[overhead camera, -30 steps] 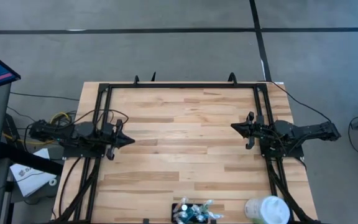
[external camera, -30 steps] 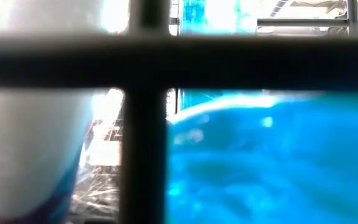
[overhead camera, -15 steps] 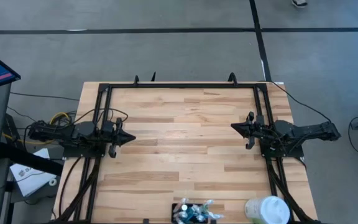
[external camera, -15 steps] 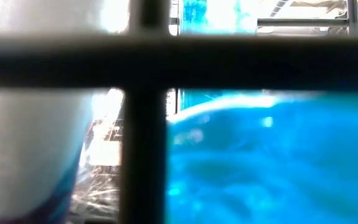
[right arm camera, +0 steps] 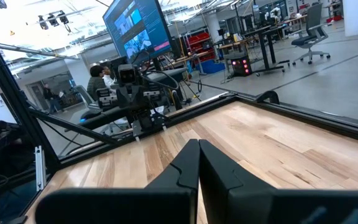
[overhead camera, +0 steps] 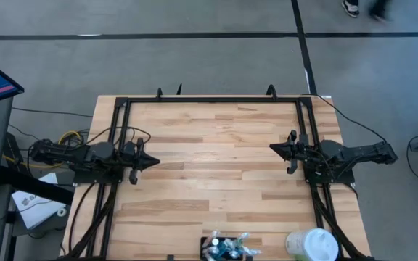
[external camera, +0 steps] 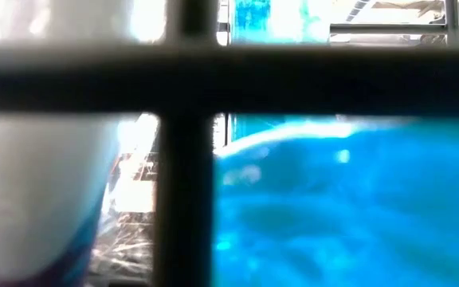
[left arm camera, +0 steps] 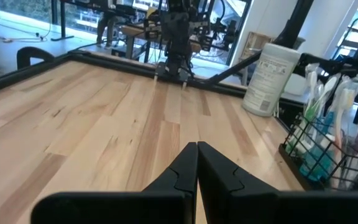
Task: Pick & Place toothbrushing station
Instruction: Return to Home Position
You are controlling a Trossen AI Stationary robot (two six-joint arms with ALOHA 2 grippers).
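Found the toothbrush holder [overhead camera: 227,249] at the middle of the table [overhead camera: 209,159] edge, lowest in the high view. Looked small, low and black, made of thin wire mesh, with toothbrushes [left arm camera: 342,109] standing up inside, blue, green and white ones among them. Spotted a white round tub [overhead camera: 312,245] just beside the holder, toward the right arm's side. Could make out little in the low view: met dark bars [external camera: 183,159] right up close, then a white shape [external camera: 38,183] and a blue shape [external camera: 349,207], too blurred to name. Saw the left gripper [overhead camera: 152,162] high over the table's left side, fingers pressed together, holding nothing. Saw the right gripper [overhead camera: 273,148] over the right side, pinched closed too, with nothing in it. Found both pointing toward the middle of the table, touching no object, and well apart from the holder.
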